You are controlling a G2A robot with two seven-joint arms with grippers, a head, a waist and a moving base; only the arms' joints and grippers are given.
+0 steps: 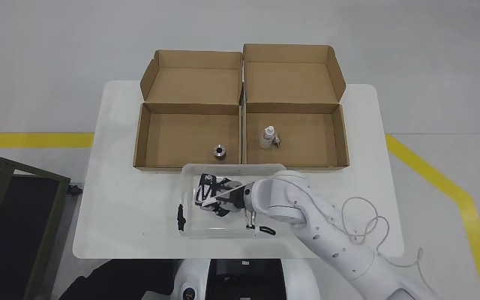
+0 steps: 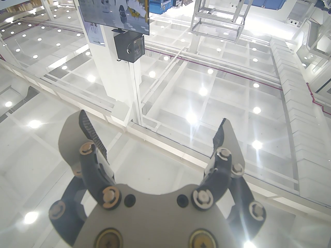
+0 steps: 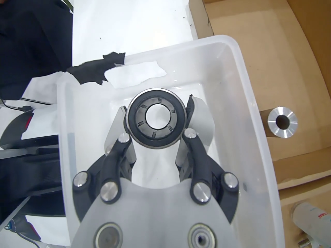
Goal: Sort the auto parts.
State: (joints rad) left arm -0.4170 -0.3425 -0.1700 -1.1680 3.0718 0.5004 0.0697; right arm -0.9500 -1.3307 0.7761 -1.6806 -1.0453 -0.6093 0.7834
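Clamping a bearing (image 3: pixel 156 117), right jaws sit inside the clear bin (image 3: pixel 248 96).

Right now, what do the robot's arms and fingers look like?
The right arm is rounded glossy white, with a thin white cable. The right gripper and left gripper have grey plates, black linkages, metal screws, pale fingers with black ridged pads.

- The white bottle (image 3: pixel 311 216), near the clear bin (image 3: pixel 243 78), is cut off by the picture's edge.
- Inside the bin, the black bearing ring (image 3: pixel 156 118) hides part of each finger of the right gripper (image 3: pixel 157 105).
- From above, the ring in the bin is too small to make out.
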